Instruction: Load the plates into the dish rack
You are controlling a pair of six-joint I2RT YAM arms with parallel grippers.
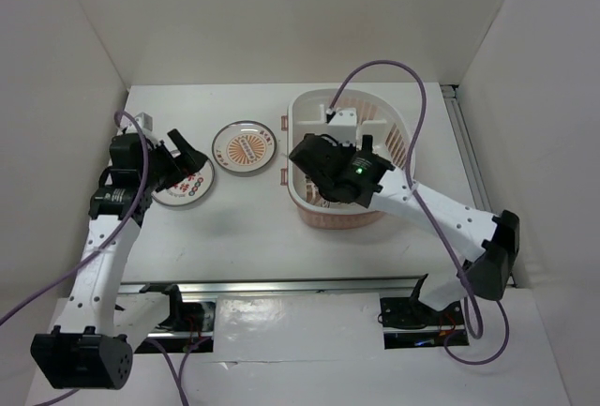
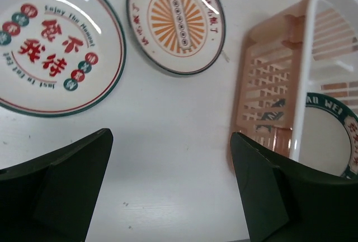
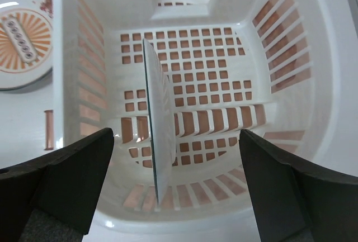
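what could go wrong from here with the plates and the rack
1. The teal-rimmed plate stands on edge in the dish rack, between the fingers of the open right gripper. A bump as the gripper lifts away could topple it.
2. The lettered plate and sunburst plate lie flat on the table. The open left gripper may push one along rather than catch its rim.

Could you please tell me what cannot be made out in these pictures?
- Right wrist view: the teal-rimmed plate stands edge-on in the dish rack, so its face is unseen.
- Top view: the right arm hides that plate.
- Left wrist view: the red-lettered plate is cut off by the left edge, the sunburst plate by the top edge.
- Top view: the left hand covers part of the red-lettered plate.
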